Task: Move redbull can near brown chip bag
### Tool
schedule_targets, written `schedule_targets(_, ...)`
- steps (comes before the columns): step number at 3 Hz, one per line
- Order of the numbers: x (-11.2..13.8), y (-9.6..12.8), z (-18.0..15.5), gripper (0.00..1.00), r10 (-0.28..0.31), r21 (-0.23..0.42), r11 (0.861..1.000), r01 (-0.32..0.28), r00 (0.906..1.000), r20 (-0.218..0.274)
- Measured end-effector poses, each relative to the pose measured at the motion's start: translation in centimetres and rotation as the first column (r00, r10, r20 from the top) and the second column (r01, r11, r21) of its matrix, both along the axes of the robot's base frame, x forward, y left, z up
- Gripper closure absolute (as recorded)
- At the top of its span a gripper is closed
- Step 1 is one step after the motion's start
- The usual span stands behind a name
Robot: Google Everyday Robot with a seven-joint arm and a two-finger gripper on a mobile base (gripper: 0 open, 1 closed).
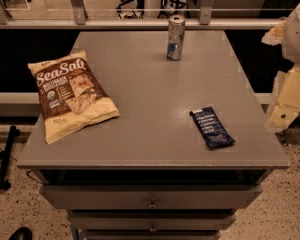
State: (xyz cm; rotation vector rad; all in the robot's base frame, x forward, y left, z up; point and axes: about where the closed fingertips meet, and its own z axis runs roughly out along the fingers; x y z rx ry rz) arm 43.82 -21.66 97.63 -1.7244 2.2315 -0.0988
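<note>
The redbull can (pixel 175 37) stands upright at the far middle of the grey table (pixel 155 109); it is silver with blue panels. The brown chip bag (pixel 70 94) lies flat on the table's left side, with white "Sea Salt" lettering and pale yellow edges. The can is well apart from the bag, to its upper right. My gripper (pixel 285 104) is at the right edge of the view, beyond the table's right side and away from the can. It holds nothing that I can see.
A flat dark-blue snack bar wrapper (pixel 212 127) lies on the table's right front. Drawers (pixel 152 199) sit under the tabletop. A rail (pixel 140 23) and chair legs are behind the table. A black stand (pixel 5 156) is on the floor at left.
</note>
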Motion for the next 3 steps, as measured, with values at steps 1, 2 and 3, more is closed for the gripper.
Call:
schedule_targets(1, 0.0, 0.0, 0.0, 0.0, 0.0, 0.0, 1.0, 0.0, 1.0, 0.0)
schedule_targets(2, 2.4, 0.1, -1.1, 0.0, -0.011, 0.06, 0.998, 0.01, 0.9998, 0.014)
schedule_targets(3, 8.4, 0.8, -2.6, 0.0, -0.041, 0.155, 0.987, 0.032, 0.9977, 0.054)
